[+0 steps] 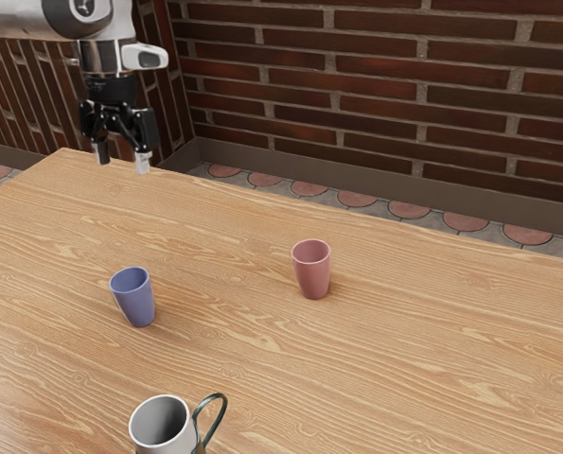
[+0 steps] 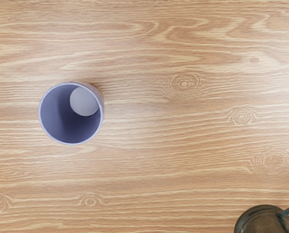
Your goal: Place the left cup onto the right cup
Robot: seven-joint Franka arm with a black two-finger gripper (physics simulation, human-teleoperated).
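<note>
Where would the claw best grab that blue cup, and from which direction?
Probably by the upper wall near the rim, coming straight down from above. The blue cup stands upright with its mouth open, has no handle, and narrows toward its base, so a grip low down might slip. The gripper hangs open high above the table, fingers pointing down, so a straight descent suits it.

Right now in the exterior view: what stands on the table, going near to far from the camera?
Nearest first: grey mug with a thin dark handle → upright blue-violet cup → upright dusty-pink cup, all on the wooden table.
</note>
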